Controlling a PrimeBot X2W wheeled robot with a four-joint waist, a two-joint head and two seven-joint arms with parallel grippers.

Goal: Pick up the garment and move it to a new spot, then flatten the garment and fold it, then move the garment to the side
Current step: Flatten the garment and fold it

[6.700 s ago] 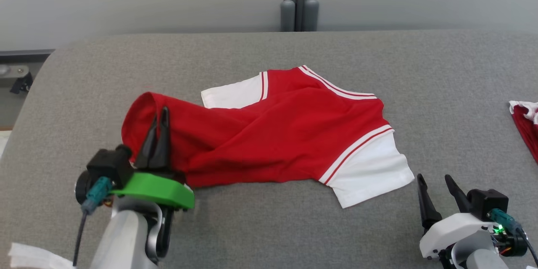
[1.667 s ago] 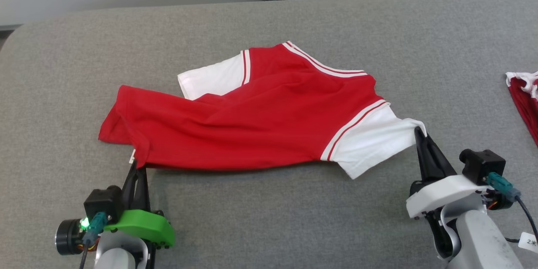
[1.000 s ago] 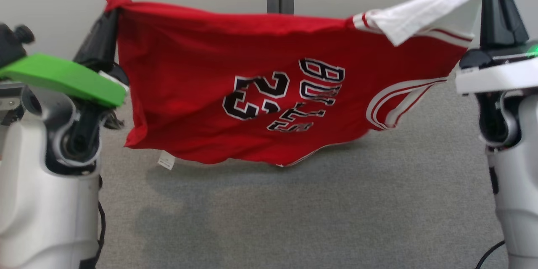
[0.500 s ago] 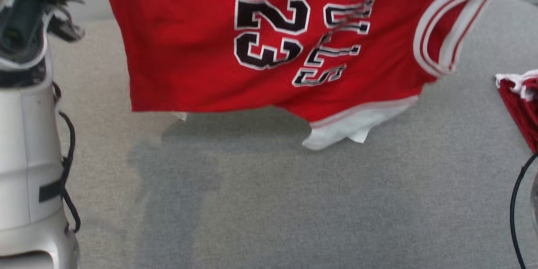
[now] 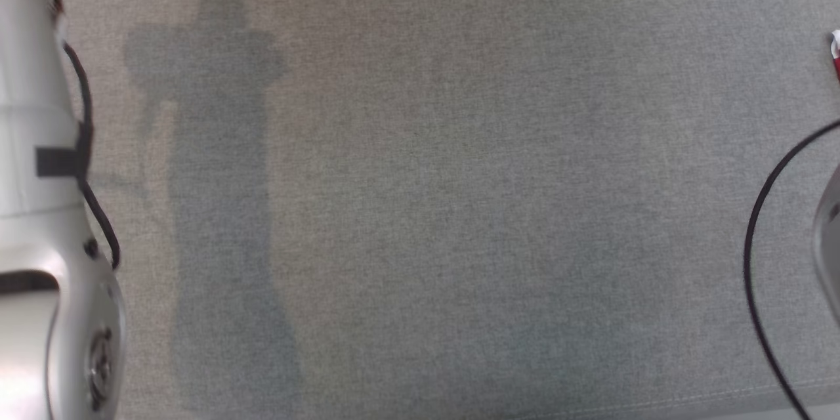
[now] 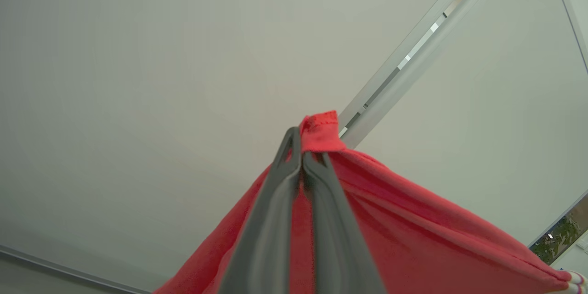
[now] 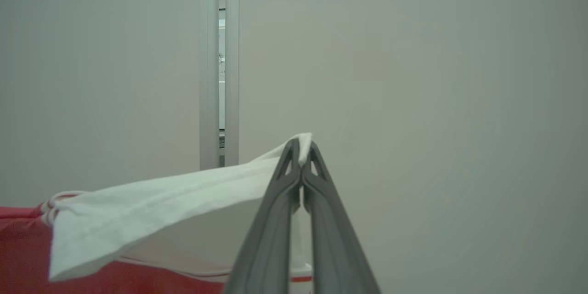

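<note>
— Left gripper (image 6: 302, 156)?
— Clamped tight on a red, stitched corner of the garment (image 6: 413, 239), up in front of a pale wall (image 6: 138, 55). Pulled taut from that corner toward the right, in long ridges.

— And the right gripper (image 7: 302, 148)?
— Pinched together on the tip of the white sleeve (image 7: 151, 206). Stretched away to the left, with red body cloth and a red-and-white band beneath. Cut off by the bottom edge in both wrist views, so no telling the lower hem or any print.

— Whereabouts, then?
— Up in the air, spanned between the two grippers, against the wall and a grey post (image 7: 219, 78).

— From the head view?
— Looking down on a grey table (image 5: 459, 177), crossed on the left by a tall, soft shadow (image 5: 216, 210). Cropped at the left edge: a pale forearm (image 5: 33, 210) with a black strap. Cropped at the right: a black cable (image 5: 755, 243), looping beside a blurred pale arm part. Hard to make out at the far right edge: a red-and-white sliver (image 5: 835, 56), impossible to name.
</note>
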